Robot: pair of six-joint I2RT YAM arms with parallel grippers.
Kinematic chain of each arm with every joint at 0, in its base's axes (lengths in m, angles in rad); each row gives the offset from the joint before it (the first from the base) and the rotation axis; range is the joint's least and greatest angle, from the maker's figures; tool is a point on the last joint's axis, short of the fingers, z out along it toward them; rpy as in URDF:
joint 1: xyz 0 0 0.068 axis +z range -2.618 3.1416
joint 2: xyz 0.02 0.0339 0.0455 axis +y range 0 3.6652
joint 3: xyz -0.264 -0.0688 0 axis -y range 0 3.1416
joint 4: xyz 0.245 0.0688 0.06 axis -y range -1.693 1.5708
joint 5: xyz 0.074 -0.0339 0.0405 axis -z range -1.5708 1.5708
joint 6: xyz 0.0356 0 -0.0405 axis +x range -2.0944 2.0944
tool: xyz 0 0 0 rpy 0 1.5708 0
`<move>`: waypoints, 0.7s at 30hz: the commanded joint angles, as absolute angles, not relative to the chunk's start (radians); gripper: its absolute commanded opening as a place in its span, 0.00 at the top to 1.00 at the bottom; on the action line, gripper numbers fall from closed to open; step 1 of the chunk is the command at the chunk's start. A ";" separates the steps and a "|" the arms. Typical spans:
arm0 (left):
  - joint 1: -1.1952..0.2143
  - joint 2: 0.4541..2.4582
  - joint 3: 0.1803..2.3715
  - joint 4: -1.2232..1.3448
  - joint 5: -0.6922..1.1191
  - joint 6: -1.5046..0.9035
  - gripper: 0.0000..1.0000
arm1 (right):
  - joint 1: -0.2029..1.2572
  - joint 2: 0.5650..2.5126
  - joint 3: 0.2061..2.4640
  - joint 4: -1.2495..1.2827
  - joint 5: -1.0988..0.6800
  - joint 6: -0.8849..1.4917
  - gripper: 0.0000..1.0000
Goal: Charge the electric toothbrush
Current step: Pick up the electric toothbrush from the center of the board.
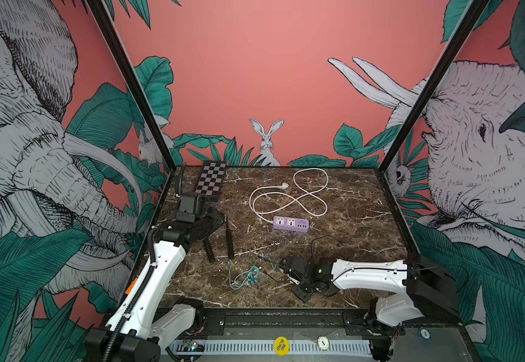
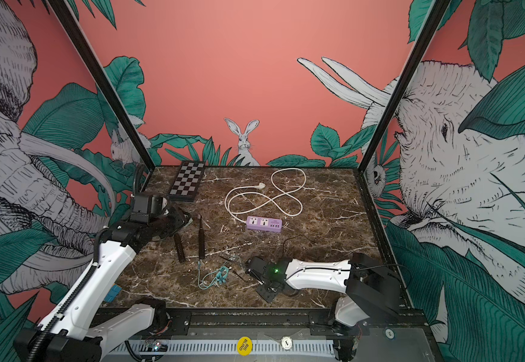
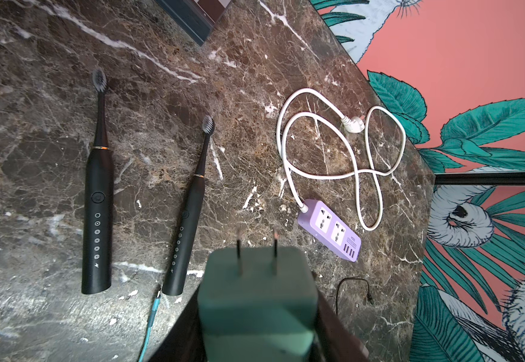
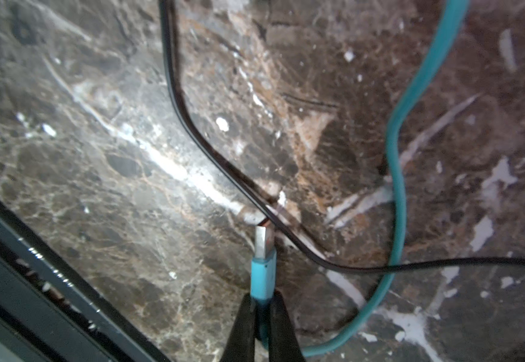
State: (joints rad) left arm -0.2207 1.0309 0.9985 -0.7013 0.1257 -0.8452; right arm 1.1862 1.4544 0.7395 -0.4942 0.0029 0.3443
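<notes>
**Present state.** The left end effector [image 3: 256, 326] is clamped on a green charger block [image 3: 254, 282], with the prongs facing out toward the purple power strip [image 3: 336, 232]. The right end effector [image 4: 262, 316] is clenched on the rear of the USB plug [image 4: 263, 266] of the teal cable [image 4: 395, 156], low over the bench [image 4: 82, 156]. Two black toothbrushes [image 3: 96, 219] lie flat and side by side near the left arm. The teal cable's small end [image 3: 156, 301] rests just beside the base of the second toothbrush [image 3: 186, 225].

**Likely faults from here.**
- Snagging: a black cable [image 4: 192, 125] lies right against the tip of the USB plug, so lifting the plug may drag it along.
- Plug rotation: the grip is narrow and set well back, so any off-axis push into the block could pivot the plug between the fingers.
- Cable tension: the teal cable is bunched in loops, and a long pull may jerk its small end away from the toothbrush.
- No power: the strip's own wall plug [image 1: 283, 185] lies loose on the bench, so charging would not start even with everything mated.
</notes>
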 commanded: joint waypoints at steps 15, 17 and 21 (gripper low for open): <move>-0.212 1.019 0.924 -0.549 0.324 -0.966 1.00 | 1.190 0.940 0.505 -0.088 -0.295 0.245 1.00; -0.213 1.026 0.899 -0.506 0.374 -1.002 1.00 | 1.190 0.879 0.436 0.049 -0.286 0.218 1.00; -0.213 1.031 0.872 -0.452 0.440 -1.055 1.00 | 1.190 0.793 0.339 0.285 -0.196 0.145 1.00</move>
